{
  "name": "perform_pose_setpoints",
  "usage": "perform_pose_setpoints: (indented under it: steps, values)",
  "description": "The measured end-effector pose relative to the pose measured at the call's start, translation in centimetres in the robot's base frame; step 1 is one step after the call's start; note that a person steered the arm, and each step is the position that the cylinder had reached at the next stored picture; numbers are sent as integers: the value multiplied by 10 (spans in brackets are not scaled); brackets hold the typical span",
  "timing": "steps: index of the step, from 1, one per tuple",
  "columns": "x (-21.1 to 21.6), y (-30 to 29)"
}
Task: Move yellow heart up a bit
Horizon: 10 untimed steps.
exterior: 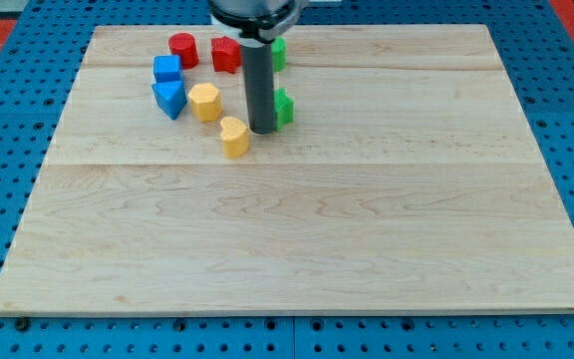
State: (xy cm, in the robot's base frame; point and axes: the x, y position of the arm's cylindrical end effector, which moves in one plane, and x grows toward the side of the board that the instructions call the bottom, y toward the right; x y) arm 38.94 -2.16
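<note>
The yellow heart (234,136) lies in the board's (297,229) upper left part, just left of and slightly below my tip (263,130). The tip is a bare rod holding nothing, close beside the heart; contact unclear. A green block (284,106) sits just right of the rod.

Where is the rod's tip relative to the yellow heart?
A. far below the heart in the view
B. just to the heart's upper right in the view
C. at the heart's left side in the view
B: my tip stands just to the view's upper right of the yellow heart, close beside it.
</note>
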Motion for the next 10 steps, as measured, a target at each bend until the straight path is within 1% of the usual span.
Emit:
perform_pose_setpoints:
  steps: [1, 2, 3, 5, 6, 7, 8, 9, 10]
  values:
    - [-2, 28]
    - [-31, 29]
    - [-49, 29]
    - [-56, 29]
    - [-44, 39]
    - [66, 65]
    - [76, -28]
    - [59, -57]
    - [58, -57]
